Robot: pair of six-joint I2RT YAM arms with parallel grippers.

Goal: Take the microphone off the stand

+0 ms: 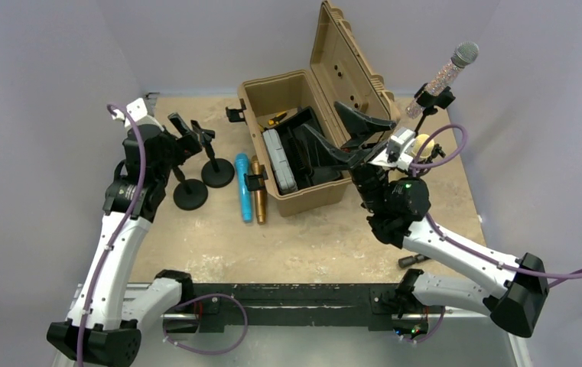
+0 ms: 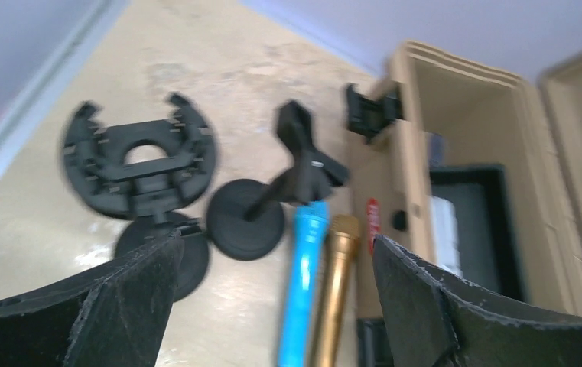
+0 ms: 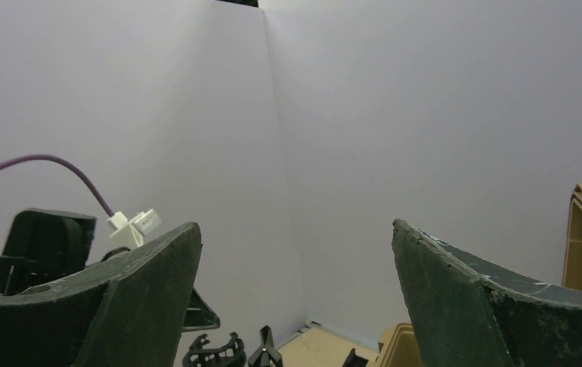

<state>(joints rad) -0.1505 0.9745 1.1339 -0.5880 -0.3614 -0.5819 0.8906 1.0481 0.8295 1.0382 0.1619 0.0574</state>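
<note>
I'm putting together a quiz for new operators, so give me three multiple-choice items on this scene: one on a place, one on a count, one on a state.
1. Where is the glittery microphone in its stand, relative to the tan case?
A. to its left
B. to its right
C. inside it

2. How many microphones lie on the table just left of the case?
A. one
B. two
C. four

3. The right hand is:
A. open and empty
B. shut on a microphone
C. shut on a stand

Answers:
1 B: the top view shows it tilted in the stand near the right wall.
2 B: a blue microphone and a gold microphone lie side by side.
3 A: its fingers are spread wide with nothing between them.
</note>
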